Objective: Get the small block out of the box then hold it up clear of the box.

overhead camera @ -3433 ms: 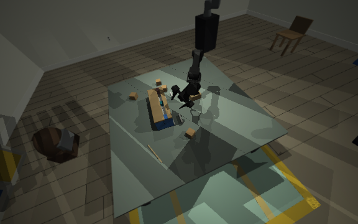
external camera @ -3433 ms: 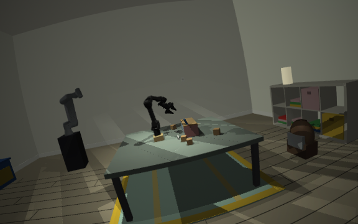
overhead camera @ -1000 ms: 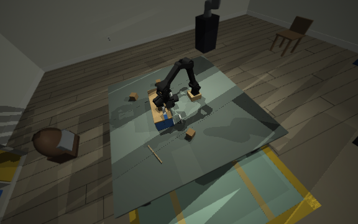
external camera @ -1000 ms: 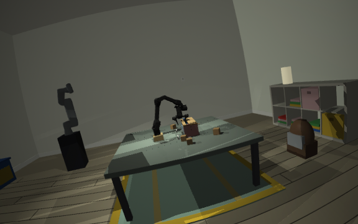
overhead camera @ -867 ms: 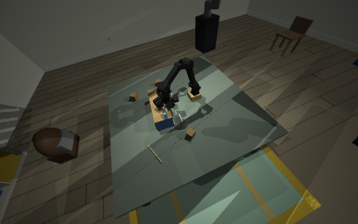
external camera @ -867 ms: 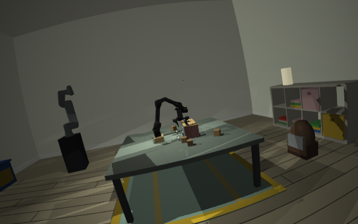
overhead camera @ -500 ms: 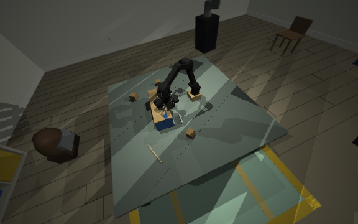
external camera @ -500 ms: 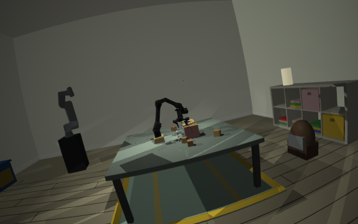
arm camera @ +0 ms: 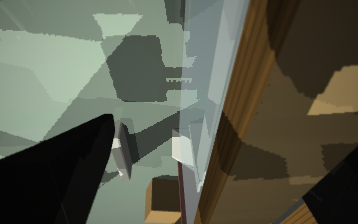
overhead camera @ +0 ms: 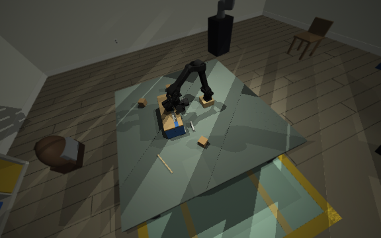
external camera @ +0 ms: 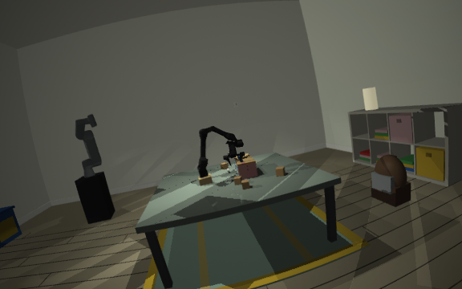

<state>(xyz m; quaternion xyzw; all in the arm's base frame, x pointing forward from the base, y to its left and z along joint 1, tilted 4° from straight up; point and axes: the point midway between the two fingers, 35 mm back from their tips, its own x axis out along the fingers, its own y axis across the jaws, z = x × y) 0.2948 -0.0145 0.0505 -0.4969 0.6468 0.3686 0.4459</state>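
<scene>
The box (overhead camera: 169, 125) (external camera: 248, 169) (arm camera: 337, 97) stands on the table with a wooden top, one blue end and one dark red end. Its clear front (arm camera: 200, 75) faces the arm's base side. A slot runs along the top, with a blue patch (overhead camera: 176, 123) near the blue end. I cannot make out the small block on the shelf. My gripper (overhead camera: 178, 108) (external camera: 235, 158) (arm camera: 190, 120) is open and empty, low over the box. In the wrist view, one finger is over the table beyond the clear front and the other over the wooden top.
A white bar (overhead camera: 192, 126) (arm camera: 122, 152) lies in front of the clear side. A small white piece (arm camera: 181, 146) shows at that side. Wooden cubes (overhead camera: 203, 141) (overhead camera: 142, 102) (external camera: 245, 184) (arm camera: 166, 200) stand around the box. A thin stick (overhead camera: 165, 163) lies beyond the blue end.
</scene>
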